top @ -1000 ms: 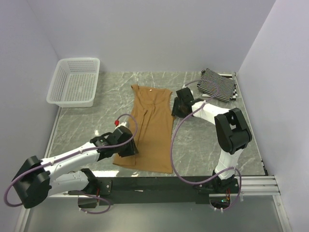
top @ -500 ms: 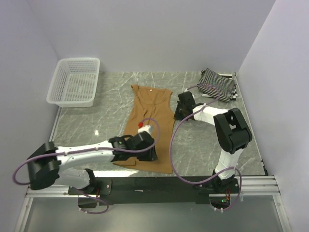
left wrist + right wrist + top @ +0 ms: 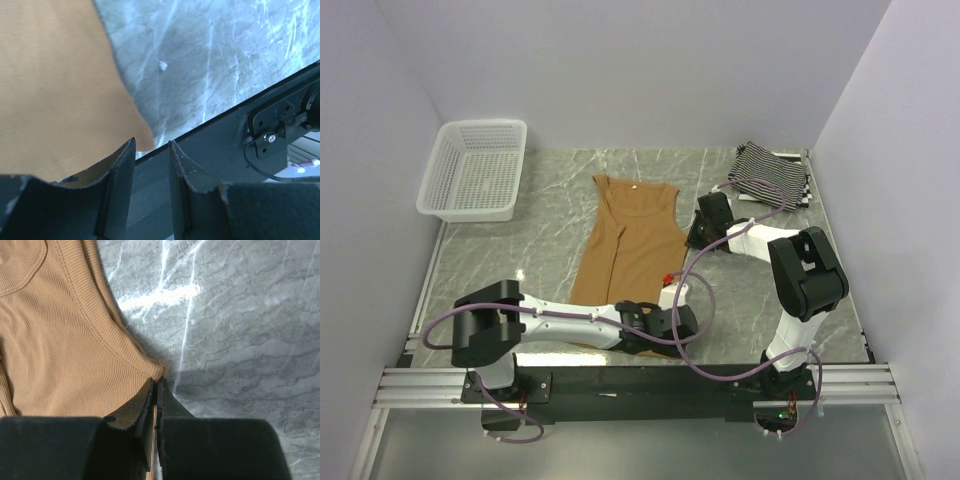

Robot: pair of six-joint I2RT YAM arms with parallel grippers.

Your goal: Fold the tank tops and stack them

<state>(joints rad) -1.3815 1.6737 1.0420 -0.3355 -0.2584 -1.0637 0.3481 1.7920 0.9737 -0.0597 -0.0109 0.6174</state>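
Note:
The plain tan-brown tank top (image 3: 638,235) lies flat at the table's middle, neck toward the back, with a lengthwise crease on its left. My right gripper (image 3: 698,230) is shut on its right side edge, just below the armhole (image 3: 156,382); tan fabric (image 3: 60,345) shows between the jaws. My left gripper (image 3: 670,325) is open at the top's near right hem corner (image 3: 151,145), with nothing between the jaws; the tan fabric (image 3: 55,90) lies to its left. The black-and-white striped tank top (image 3: 765,170) lies folded at the back right.
A white mesh basket (image 3: 475,168) stands at the back left. The black front rail (image 3: 215,145) runs just under my left gripper. Grey marble table (image 3: 520,240) shows around the tan top. My left arm stretches across the near edge.
My left gripper swept right over the tan top to its near right corner. My right gripper shifted slightly right at the armhole.

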